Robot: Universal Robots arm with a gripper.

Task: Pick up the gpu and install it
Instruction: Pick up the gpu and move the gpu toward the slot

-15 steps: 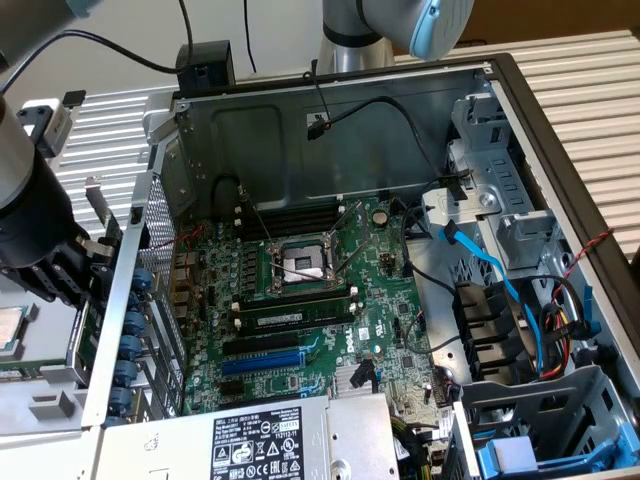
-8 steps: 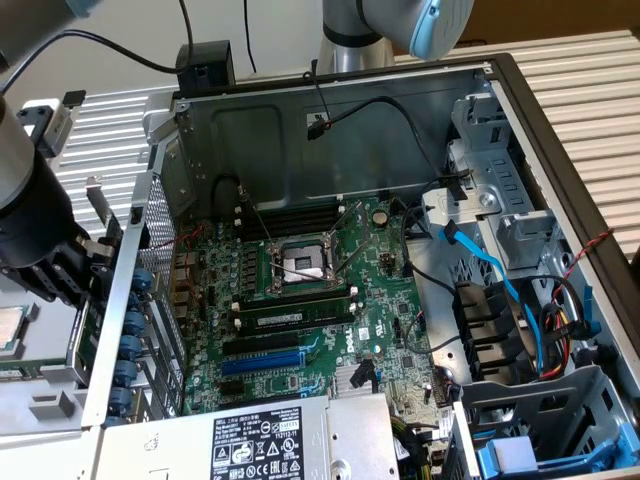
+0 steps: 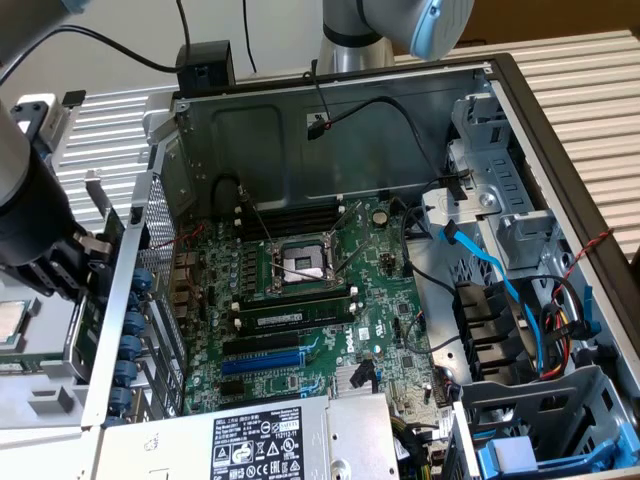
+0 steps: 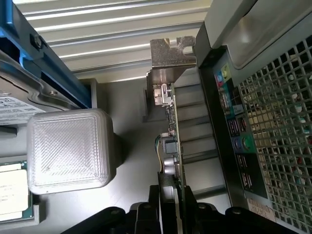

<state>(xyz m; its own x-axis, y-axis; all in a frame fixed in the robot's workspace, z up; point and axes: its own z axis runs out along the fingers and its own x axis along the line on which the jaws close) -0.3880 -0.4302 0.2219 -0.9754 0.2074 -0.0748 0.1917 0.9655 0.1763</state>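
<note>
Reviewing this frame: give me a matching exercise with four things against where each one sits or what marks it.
Things:
1 gpu
2 motherboard
3 blue cable
4 power supply

Places:
A beside the drive bays, the exterior view's right
B clamped in the gripper, outside the case
C flat on the case floor
D carries a white label

Pairs: 1-B, 2-C, 3-A, 4-D
</note>
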